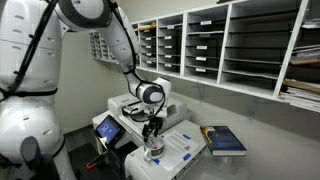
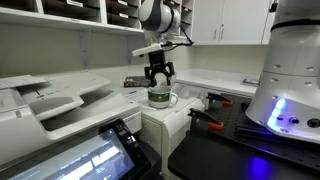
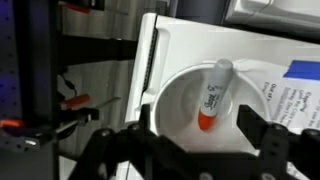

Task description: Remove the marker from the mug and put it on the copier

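Observation:
The mug [image 3: 178, 95] fills the wrist view from above, pale and round. The marker [image 3: 214, 88] leans inside it, with a light printed barrel and an orange-red end pointing down. My gripper [image 3: 198, 124] is open, and its two dark fingers straddle the marker at the mug's rim. In both exterior views the gripper [image 1: 152, 127] [image 2: 158, 80] hangs straight down over the mug [image 1: 153, 151] [image 2: 160, 98], fingertips at its mouth. The marker is too small to make out there. The copier [image 1: 128, 108] [image 2: 50, 100] stands beside the mug, with its blue-lit touchscreen [image 1: 108, 127] [image 2: 92, 160].
A dark blue book [image 1: 225, 140] lies on the white counter near the mug. Paper-sorting shelves [image 1: 230, 45] line the wall behind. The robot's white base [image 2: 290, 80] stands close by. Orange-handled tools [image 3: 70, 103] lie on a dark surface beside the mug's stand.

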Robot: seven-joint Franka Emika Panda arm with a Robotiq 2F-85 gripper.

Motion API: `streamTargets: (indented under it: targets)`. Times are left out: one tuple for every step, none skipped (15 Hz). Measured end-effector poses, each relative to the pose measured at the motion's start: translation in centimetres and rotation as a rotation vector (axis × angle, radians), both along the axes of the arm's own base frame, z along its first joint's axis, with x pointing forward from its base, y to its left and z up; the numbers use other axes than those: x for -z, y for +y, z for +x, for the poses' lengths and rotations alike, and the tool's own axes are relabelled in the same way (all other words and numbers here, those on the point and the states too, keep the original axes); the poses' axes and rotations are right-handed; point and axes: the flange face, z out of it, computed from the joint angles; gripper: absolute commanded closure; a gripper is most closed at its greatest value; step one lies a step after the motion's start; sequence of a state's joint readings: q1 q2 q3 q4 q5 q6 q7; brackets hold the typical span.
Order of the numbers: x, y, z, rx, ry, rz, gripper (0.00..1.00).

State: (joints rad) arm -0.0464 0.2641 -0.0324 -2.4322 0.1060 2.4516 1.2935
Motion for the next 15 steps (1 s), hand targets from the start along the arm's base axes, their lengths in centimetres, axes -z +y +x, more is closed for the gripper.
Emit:
streamTargets:
  targets:
    - [0.1, -0.2, 0.3, 0.004, -0.002, -0.002, 0.15]
    - [0.2, -0.5, 0.5, 0.006, -0.004, -0.004, 0.16]
    - [0.2, -0.8, 0.6, 0.004, -0.007, -0.004, 0.16]
    - [0.2, -1.0, 0.8, 0.004, -0.008, -0.005, 0.18]
    - [0.3, -1.2, 0.8, 0.001, -0.007, -0.004, 0.18]
    - [0.4, -1.2, 0.7, -0.009, -0.005, -0.001, 0.2]
    - [0.6, -1.1, 0.6, -0.014, -0.001, 0.0, 0.21]
    - [0.9, -1.0, 0.6, -0.017, 0.004, 0.0, 0.22]
    - [1.1, -0.9, 0.5, -0.02, 0.01, 0.0, 0.25]
    - [1.4, -0.7, 0.4, -0.023, 0.016, 0.0, 0.24]
    - [1.7, -0.6, 0.3, -0.025, 0.02, 0.0, 0.27]
    - [2.0, -0.6, 0.3, -0.026, 0.022, -0.002, 0.28]
    - [2.2, -0.6, 0.2, -0.027, 0.024, -0.004, 0.27]
    - [2.4, -0.7, 0.2, -0.026, 0.025, -0.005, 0.28]
    - [2.6, -0.7, 0.2, -0.026, 0.026, -0.007, 0.29]
